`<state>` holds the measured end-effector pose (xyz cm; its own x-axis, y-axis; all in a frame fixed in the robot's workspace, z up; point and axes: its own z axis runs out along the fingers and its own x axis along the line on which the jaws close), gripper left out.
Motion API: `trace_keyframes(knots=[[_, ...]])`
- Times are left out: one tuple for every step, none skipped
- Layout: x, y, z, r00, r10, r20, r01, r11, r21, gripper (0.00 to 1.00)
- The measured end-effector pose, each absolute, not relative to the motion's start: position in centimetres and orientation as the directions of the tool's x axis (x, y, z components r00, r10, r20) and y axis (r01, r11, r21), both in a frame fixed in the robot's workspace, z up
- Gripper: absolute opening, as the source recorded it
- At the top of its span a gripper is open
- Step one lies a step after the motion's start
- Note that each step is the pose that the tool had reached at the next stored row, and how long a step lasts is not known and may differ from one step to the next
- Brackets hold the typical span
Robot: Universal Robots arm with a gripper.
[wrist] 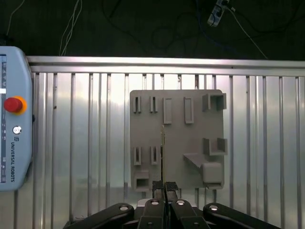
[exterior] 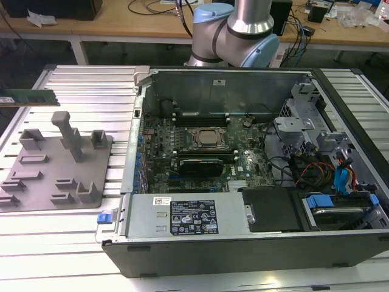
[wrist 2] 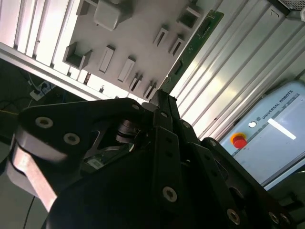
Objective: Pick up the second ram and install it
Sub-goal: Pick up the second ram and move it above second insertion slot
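exterior view: second ram (exterior: 29,97) hangs above the surface (exterior: 85,85), well apart from the computer case (exterior: 243,249). second wrist view: claw (wrist 2: 162,98) is closed around its middle. first wrist view: it sits edge-on over the holder plate (wrist: 190,109). risk: the grip may let it pivot and misalign.

One of each, by your count.
You have one robot arm (exterior: 234,30), one gripper (wrist: 164,185) whose two fingers pinch one green ram stick (exterior: 27,97), one grey holder plate (exterior: 67,173), one open computer case (exterior: 243,252) with one processor socket (exterior: 203,139) on its board, and one pendant (wrist: 14,143) bearing one red button (wrist: 13,104). The plate's small slots are too many for you to count surely.
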<state>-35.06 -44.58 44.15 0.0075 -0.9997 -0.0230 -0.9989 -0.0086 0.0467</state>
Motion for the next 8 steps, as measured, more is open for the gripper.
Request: trace_keyframes(knots=[[-34.9,-44.6,44.2,0.008,-1.0,-0.023,-0.999,-0.009,0.047,0.09],[-34.7,-44.6,44.2,0.008,-1.0,-0.023,-0.999,-0.009,0.047,0.09],[-34.4,-44.6,44.2,0.007,-1.0,-0.023,-0.999,-0.008,0.047,0.09],[-34.1,-44.6,44.2,0.007,-1.0,-0.023,-0.999,-0.008,0.047,0.09],[-33.8,-44.6,44.2,0.007,-1.0,-0.023,-0.999,-0.009,0.047,0.09],[-33.4,-44.6,44.2,0.007,-1.0,-0.023,-0.999,-0.008,0.047,0.09],[-33.1,-44.6,44.2,0.008,-1.0,-0.023,-0.999,-0.009,0.047,0.09],[-32.5,-44.6,44.2,0.008,-1.0,-0.023,-0.999,-0.009,0.047,0.09]])
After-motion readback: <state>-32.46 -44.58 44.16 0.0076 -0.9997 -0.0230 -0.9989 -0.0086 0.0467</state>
